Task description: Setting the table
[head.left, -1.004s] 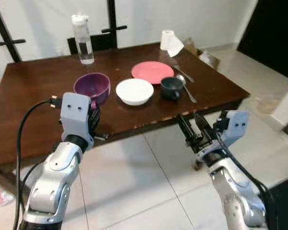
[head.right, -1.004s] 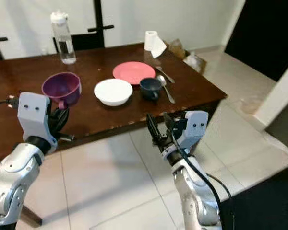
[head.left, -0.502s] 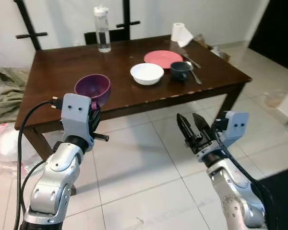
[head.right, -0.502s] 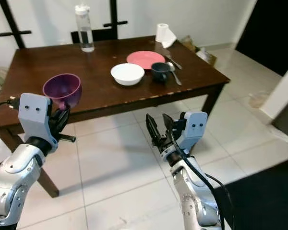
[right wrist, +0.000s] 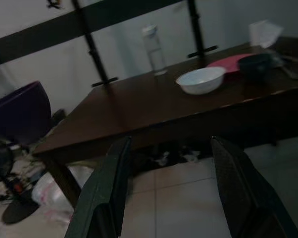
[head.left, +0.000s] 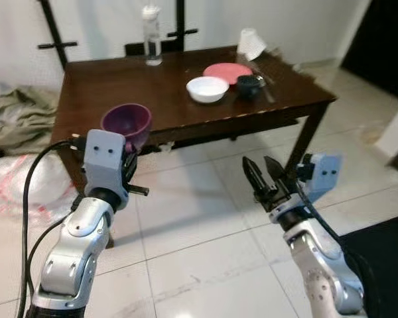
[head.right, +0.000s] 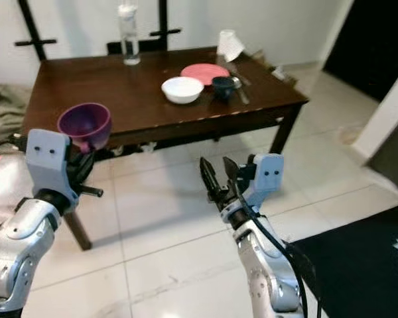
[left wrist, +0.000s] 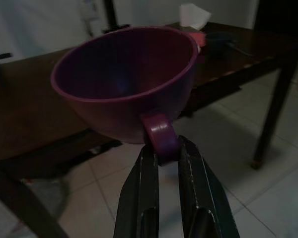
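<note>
Left gripper (left wrist: 161,151) is clamped on the handle of one purple cup (head.left: 127,123): both black fingers (left wrist: 140,191) pinch the handle loop, nothing else touches it. Cup is upright, mouth up, handle pointing down and back toward the wrist. It hangs in the air off the table's (head.left: 113,86) near-left corner, not resting on the wood.

Right gripper (head.left: 266,175) is held out over the floor tiles (head.left: 199,212), short of the table's near edge, fingers spread wide, nothing between them.

Count on the table, all grouped toward the far-right end:
- 1 white bowl (head.left: 207,88), upright, nearest the middle
- 1 pink plate (head.left: 225,71), flat, just behind the bowl
- 1 dark mug (head.left: 249,86), upright, just right of the bowl, in front of the plate
- cutlery right of the mug near the right edge, too blurred to count or tell which way it points
- 1 paper roll (head.left: 251,43) at the far-right corner, loose sheet hanging off it
- 1 clear water bottle (head.left: 151,36), standing upright at the far edge, left of centre, well apart from the dishes

Table's long axis runs left to right across the head views; its left half is bare wood.

Off the table: black chair back (head.left: 179,33) behind the far edge, crumpled cloth (head.left: 20,119) and a plastic bag (head.left: 26,189) on the floor to the left, dark mat (head.right: 358,265) at lower right.
</note>
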`<state>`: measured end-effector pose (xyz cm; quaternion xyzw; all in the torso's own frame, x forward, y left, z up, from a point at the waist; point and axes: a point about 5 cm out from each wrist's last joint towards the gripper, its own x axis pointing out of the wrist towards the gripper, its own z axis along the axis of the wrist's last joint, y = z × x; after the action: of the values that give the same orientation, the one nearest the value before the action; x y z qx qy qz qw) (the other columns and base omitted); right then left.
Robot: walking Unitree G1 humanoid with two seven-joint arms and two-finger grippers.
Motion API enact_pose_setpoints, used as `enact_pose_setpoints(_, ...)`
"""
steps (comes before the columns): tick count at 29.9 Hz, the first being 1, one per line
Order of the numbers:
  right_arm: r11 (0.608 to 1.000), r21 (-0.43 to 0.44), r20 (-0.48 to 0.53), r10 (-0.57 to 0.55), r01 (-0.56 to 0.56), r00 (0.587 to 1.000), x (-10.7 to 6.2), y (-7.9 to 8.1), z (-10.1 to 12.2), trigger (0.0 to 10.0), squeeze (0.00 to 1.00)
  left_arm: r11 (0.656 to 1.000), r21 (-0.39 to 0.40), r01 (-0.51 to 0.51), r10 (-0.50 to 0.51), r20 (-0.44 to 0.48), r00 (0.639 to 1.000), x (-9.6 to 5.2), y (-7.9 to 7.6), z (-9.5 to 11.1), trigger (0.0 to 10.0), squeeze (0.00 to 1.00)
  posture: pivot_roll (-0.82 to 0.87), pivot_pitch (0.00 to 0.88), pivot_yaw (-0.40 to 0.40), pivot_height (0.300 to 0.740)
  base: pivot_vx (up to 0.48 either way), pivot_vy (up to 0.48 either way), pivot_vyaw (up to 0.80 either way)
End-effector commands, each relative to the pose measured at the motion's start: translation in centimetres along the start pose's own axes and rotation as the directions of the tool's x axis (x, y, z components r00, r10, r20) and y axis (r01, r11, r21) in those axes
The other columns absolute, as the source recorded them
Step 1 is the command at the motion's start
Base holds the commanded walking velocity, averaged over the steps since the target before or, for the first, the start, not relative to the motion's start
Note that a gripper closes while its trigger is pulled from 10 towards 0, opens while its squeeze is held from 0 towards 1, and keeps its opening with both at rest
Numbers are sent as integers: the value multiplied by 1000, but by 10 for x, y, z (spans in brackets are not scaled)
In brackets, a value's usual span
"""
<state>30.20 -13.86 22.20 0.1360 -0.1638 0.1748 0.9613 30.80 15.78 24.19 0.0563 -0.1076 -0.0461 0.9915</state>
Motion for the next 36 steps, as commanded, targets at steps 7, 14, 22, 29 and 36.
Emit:
enact_pose_setpoints(7, 1000, 5, -13, -14, 14, 1000, -1, -2, -3, 10000, 0, 1000, 4, -14, 14, -45, 999, 0, 1, -8, 10000, 0, 74, 127, 75, 740, 0, 0, 157)
enact_pose_setpoints(14, 1000, 2, -15, -19, 19, 1000, -1, -2, -3, 10000, 0, 1000, 8, -24, 25, -51, 998, 0, 2, -9, 10000, 0, 74, 127, 75, 740, 0, 0, 756)
enact_pose_setpoints(22, 1000, 2, -15, -16, 16, 1000, -2, -2, -2, 10000, 0, 1000, 8, -29, 30, -56, 998, 0, 2, -10, 10000, 0, 73, 129, 76, 740, 0, 0, 794)
enact_pose_setpoints(29, 1000, 1, -13, -15, 15, 1000, -1, -2, -2, 10000, 0, 999, 14, -41, 42, -63, 997, 0, 3, -11, 10000, 0, 74, 132, 75, 740, 0, 0, 794)
enact_pose_setpoints(36, 1000, 3, -11, -12, 12, 1000, -1, -1, -2, 10000, 0, 998, 18, -56, 57, -65, 996, 0, 4, -12, 10000, 0, 75, 131, 76, 740, 0, 0, 788)
